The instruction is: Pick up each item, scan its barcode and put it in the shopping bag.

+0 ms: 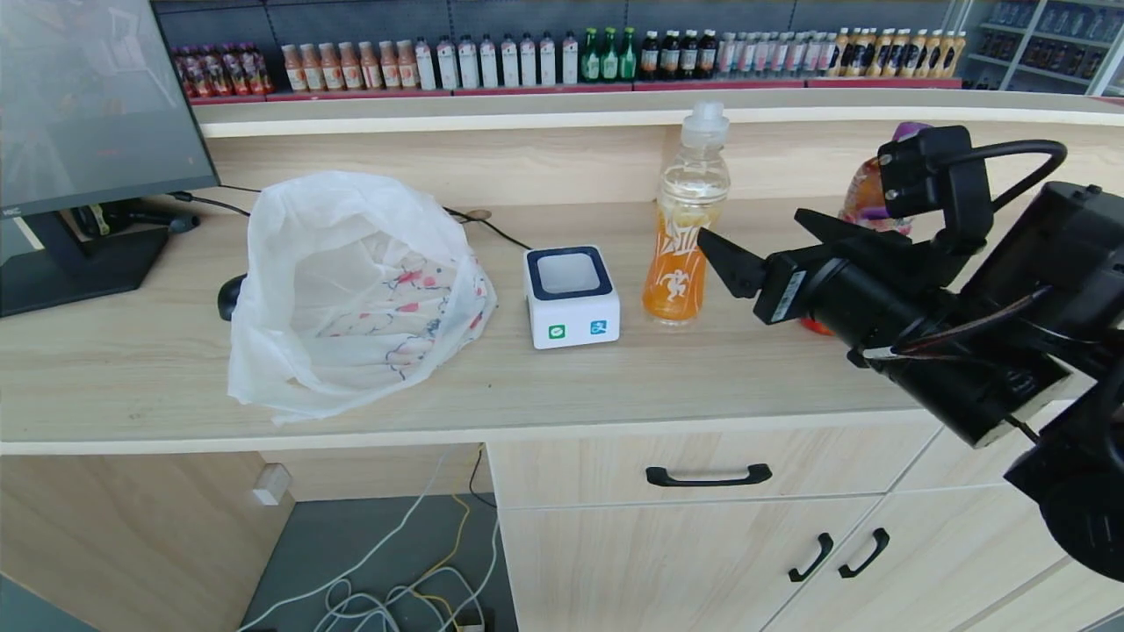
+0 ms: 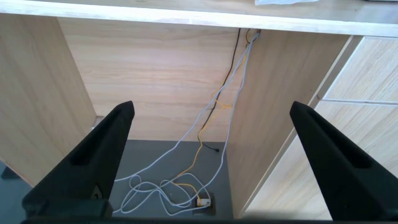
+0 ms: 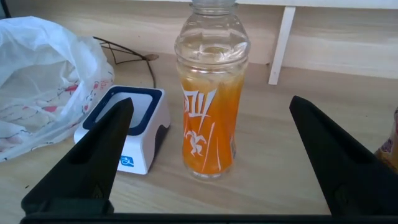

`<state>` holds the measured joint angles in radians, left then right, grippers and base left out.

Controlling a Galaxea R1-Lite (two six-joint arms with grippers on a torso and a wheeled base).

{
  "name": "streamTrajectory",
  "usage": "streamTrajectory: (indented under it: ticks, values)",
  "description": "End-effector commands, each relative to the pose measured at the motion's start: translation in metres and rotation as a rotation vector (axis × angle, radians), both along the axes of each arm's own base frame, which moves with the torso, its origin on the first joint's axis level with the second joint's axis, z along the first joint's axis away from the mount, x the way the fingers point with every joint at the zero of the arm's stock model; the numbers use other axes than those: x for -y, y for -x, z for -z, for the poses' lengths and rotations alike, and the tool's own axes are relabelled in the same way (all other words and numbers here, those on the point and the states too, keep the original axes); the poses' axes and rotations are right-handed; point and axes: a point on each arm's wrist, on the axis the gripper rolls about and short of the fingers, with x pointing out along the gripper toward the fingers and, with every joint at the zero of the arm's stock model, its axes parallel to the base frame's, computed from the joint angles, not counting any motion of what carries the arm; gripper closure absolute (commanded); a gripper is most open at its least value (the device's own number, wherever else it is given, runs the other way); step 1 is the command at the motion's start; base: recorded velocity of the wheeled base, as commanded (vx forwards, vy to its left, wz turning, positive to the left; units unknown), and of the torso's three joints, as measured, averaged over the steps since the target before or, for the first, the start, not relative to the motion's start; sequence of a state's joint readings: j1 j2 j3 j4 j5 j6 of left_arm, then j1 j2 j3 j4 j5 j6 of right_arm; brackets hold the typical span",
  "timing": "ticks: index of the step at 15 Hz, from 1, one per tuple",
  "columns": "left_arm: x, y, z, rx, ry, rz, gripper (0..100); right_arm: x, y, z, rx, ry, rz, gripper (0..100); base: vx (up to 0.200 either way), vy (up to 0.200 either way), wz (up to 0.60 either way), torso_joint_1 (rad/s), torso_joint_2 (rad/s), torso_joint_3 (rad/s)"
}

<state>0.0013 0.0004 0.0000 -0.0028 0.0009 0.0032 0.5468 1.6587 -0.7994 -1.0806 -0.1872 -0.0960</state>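
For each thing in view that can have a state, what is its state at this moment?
Bag: open, slumped on the counter.
Scanner: upright, window facing up.
Orange bottle: upright, capped, partly full.
Second bottle: partly hidden, state unclear.
Right gripper: open, empty, aimed at the orange bottle, not touching it.
Left gripper: open, empty, facing the space under the counter.
Drawer: shut.

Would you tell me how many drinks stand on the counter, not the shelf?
2: an orange bottle beside the scanner, and a second drink partly hidden behind the right arm; others may be hidden.
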Motion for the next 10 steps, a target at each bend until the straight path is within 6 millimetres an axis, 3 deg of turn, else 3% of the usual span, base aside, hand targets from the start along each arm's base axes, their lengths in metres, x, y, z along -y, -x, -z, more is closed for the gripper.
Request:
streamTrajectory:
  ticks: [1,10]
  values:
    - [0.0,0.0,0.0,0.001,0.0,-0.001,0,-0.009,-0.016,0.01,-0.024,0.015,0.001,0,0.0,0.0,0.0,0.0,0.0,0.0]
    - [0.0,0.0,0.0,0.001,0.0,-0.001,0,-0.021,-0.048,0.016,-0.021,0.013,0.022,0,0.0,0.0,0.0,0.0,0.0,0.0]
